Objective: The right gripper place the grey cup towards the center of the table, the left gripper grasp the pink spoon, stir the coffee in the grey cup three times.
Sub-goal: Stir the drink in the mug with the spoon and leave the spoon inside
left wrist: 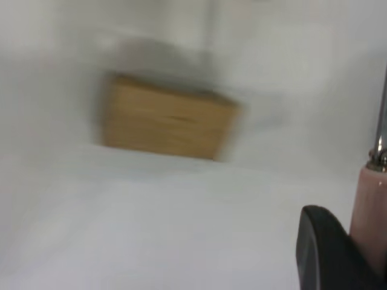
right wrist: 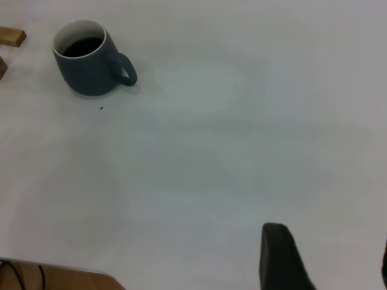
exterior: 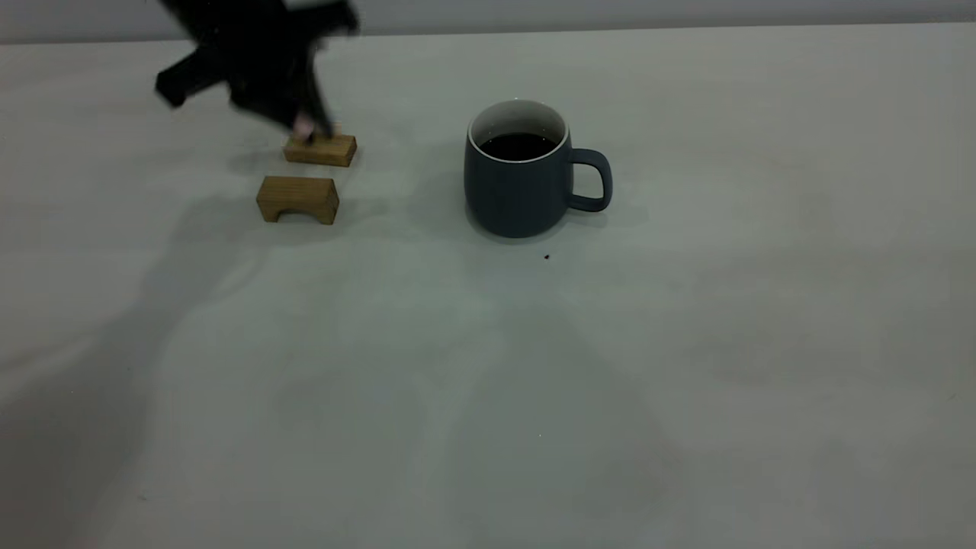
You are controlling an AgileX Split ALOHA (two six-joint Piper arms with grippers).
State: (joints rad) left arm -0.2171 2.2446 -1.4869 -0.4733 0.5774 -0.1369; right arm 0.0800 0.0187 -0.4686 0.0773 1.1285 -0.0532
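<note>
Pink spoon [left wrist: 370, 205]: you have it clamped by the handle in the left tool [exterior: 309, 126], metal neck clear of the fingers, presumably so the bowl end can reach the coffee [exterior: 518, 146]. The tool sits just above the rear wooden block [exterior: 320, 150]; the grey cup [exterior: 518, 179] stands well off toward the surface's [exterior: 686, 343] middle, handle facing away. Right tool [right wrist: 326, 260]: far from the cup, fingers apart, holding nothing.
</note>
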